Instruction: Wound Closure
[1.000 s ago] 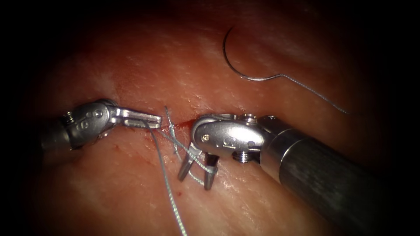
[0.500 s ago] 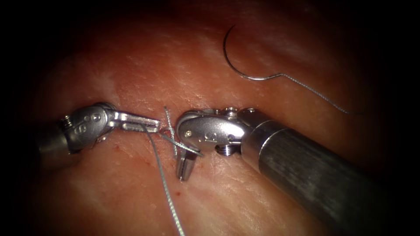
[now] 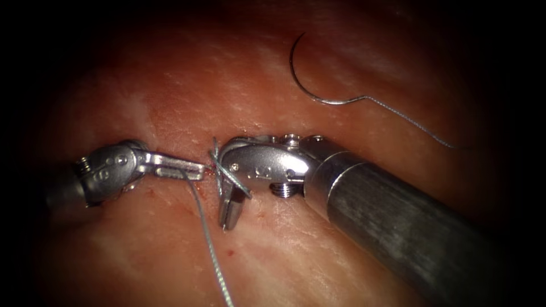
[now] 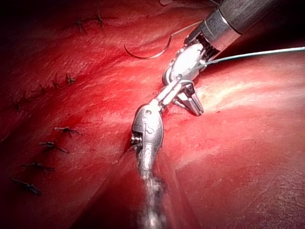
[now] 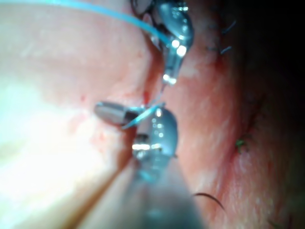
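Thread (image 3: 207, 239), braided and pale, is hanging from the clamped left tool (image 3: 196, 169); the right tool (image 3: 227, 215), jaws together, is resting on tissue (image 3: 318, 250); the curved steel needle (image 3: 304, 77) is lying free beyond it.

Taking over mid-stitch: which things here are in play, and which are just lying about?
In play:
left tool, shut on the thread
right tool, jaws shut, by the knot at the cut

Lying about:
needle, free on the tissue
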Controlling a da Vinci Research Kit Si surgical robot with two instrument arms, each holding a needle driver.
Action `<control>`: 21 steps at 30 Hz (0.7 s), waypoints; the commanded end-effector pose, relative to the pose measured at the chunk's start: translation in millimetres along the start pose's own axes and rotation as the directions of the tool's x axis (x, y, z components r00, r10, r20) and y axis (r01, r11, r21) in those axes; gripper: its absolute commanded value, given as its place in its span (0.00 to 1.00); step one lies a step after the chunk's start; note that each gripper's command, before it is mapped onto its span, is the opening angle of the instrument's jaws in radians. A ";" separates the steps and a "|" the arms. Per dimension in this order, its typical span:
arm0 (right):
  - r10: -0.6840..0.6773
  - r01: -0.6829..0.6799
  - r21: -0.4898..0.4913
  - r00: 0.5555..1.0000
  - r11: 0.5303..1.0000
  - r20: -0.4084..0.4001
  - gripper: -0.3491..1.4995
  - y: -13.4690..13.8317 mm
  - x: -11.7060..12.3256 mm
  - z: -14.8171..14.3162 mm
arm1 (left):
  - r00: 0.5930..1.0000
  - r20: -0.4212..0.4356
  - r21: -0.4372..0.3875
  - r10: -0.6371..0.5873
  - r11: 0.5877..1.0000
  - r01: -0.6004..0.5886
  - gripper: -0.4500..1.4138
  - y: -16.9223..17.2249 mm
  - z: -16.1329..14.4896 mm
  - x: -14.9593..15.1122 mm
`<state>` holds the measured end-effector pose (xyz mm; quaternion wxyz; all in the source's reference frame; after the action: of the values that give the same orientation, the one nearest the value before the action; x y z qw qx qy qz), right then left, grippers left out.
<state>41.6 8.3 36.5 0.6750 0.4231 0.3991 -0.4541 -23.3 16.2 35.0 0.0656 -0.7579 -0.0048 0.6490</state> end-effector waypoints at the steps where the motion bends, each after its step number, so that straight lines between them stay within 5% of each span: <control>1: -0.006 0.005 -0.039 1.000 0.999 -0.029 0.00 0.8 0.2 -1.6 | 1.000 -0.001 -0.004 -0.006 1.000 0.006 0.00 0.4 0.4 -0.9; 21: 0.016 -0.025 -0.118 0.997 0.993 -0.080 0.00 1.2 -2.4 -4.7 | 0.997 0.010 -0.019 -0.077 0.997 0.077 0.00 12.3 1.7 -1.3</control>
<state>40.8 12.9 37.1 0.6871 0.4053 0.4482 -0.4035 -25.8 3.9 33.9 0.0847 -0.7542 -0.0414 0.6498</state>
